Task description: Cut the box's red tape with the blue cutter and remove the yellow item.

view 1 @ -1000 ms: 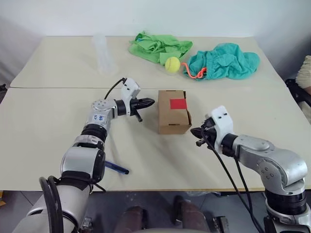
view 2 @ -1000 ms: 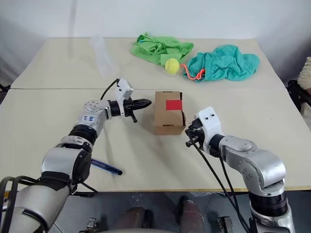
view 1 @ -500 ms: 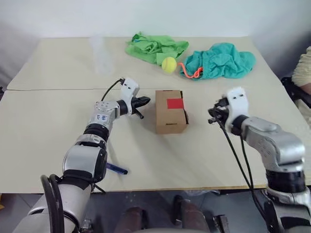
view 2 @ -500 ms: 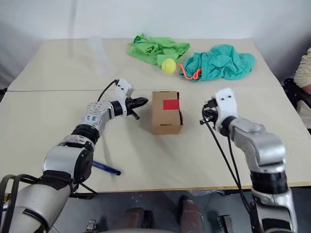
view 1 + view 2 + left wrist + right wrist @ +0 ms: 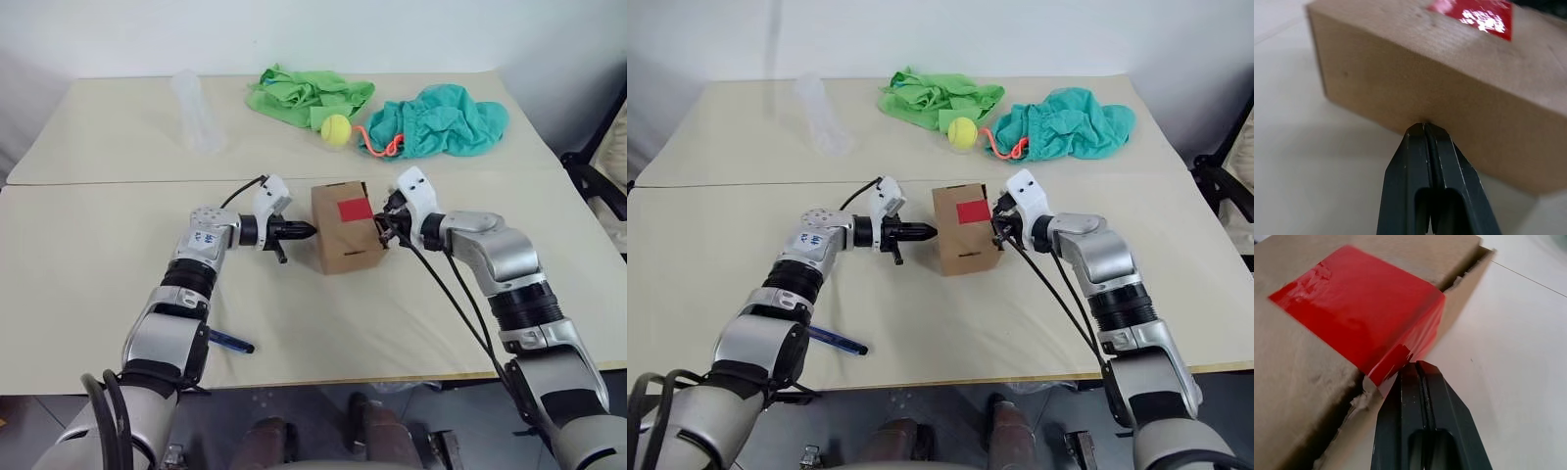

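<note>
Pressing on the box [image 5: 347, 227] from both sides, both sets of jaws fully closed, nothing held in either. Left gripper [image 5: 309, 232] tips met against plain cardboard side wall, low on that face, per left wrist view. Right gripper [image 5: 1418, 368] tips met at opposite side, right at lower edge of the red tape [image 5: 1359, 311] where tape folds over top edge and down the wall; torn cardboard seam seen just beside tips. Red tape otherwise intact across top flap. Box closed, standing near table [image 5: 88, 245] middle, just on near side of seam between two tabletops. Yellow item seen.

Blue cutter [image 5: 231, 342] lying flat near front edge of table, toward front-left corner, partly hidden under left arm, well apart from box, untouched by either gripper.

Toward back edge: tennis ball [image 5: 335, 129] between green cloth [image 5: 304, 96] and teal cloth [image 5: 441, 117], touching or nearly touching green one; orange-red cord [image 5: 384, 145] at teal cloth's near edge. Clear plastic cup [image 5: 194, 108] toward back-left corner, upright or lying not determinable.
</note>
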Tool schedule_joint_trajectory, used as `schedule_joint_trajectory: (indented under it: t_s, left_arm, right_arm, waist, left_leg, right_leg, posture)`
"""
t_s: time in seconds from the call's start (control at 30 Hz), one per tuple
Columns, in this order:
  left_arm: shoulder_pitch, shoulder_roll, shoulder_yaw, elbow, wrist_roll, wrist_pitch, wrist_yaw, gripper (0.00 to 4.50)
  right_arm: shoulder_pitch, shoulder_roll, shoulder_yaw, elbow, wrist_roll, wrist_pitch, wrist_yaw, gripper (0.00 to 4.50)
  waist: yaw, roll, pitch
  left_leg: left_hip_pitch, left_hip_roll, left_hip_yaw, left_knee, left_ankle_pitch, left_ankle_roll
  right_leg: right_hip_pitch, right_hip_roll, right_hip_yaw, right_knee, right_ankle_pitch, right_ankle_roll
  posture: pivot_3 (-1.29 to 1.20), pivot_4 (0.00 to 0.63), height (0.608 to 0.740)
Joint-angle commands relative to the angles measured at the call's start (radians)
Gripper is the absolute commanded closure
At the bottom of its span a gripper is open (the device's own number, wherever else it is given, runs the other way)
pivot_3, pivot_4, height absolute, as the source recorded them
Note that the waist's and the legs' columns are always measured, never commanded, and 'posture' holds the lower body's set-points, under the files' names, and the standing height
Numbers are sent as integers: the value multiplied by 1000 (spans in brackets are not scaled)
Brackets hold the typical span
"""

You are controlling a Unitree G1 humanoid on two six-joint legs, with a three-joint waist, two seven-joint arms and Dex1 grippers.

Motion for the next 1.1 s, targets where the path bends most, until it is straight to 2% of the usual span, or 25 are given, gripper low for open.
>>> schedule_joint_trajectory:
  t_s: [0.03, 0.33, 0.47, 0.6, 0.7, 0.9, 1.1]
  left_arm:
    - [15, -17, -40, -169, -43, 108, -59, 4453]
    - [56, -18, -71, -326, -62, 250, -63, 4453]
    - [70, 16, -54, -366, -68, 287, -50, 4453]
    - [100, 99, -35, -444, -101, 346, -74, 4453]
    - [108, 152, -31, -451, -106, 354, -65, 4453]
    - [63, 197, -7, -327, -74, 252, 19, 4453]
    - [-124, 112, 56, 113, -30, -119, 284, 4453]
  right_arm:
    - [-72, 37, 19, 50, -23, -86, 70, 4500]
    - [-142, 85, 32, 181, -122, -216, 132, 4500]
    - [-124, 75, 0, 179, -182, -261, 51, 4500]
    - [-69, 22, -62, 111, -235, -324, -62, 4500]
    - [-41, 3, -126, 37, -231, -302, -137, 4500]
    - [56, -63, -214, -220, -208, -125, -173, 4500]
    - [310, -237, -257, -723, -38, 347, -34, 4500]
  waist:
    - [-1, 0, 0]
    - [-13, 0, 0]
    - [-17, 1, 0]
    - [-17, 1, 0]
    - [-16, 2, 1]
    - [-12, 3, 2]
    - [25, 3, 2]
  left_leg:
    - [0, 0, 0, 0, 0, 0]
    - [0, 1, -1, 0, 0, 0]
    - [0, 1, -2, 0, 0, -1]
    - [0, 2, -9, 1, 1, -2]
    - [1, 1, -9, 1, 1, -2]
    - [1, 1, -9, 2, 1, -2]
    - [-1, 1, -10, 5, 0, -2]
  right_leg:
    - [0, 0, 0, 0, 0, 0]
    - [0, 0, 0, 1, 0, 0]
    - [0, 0, 0, 1, 0, 0]
    - [-1, 0, 1, 2, 0, 0]
    - [-1, 0, 1, 3, 0, 0]
    - [-1, 0, 1, 4, 0, -1]
    - [-1, 0, 0, 4, 0, -1]
  posture:
    - [0, 150, 740]
    - [0, 150, 740]
    - [0, 150, 740]
    - [0, 150, 740]
    - [0, 150, 740]
    - [0, 150, 740]
    - [0, 150, 740]
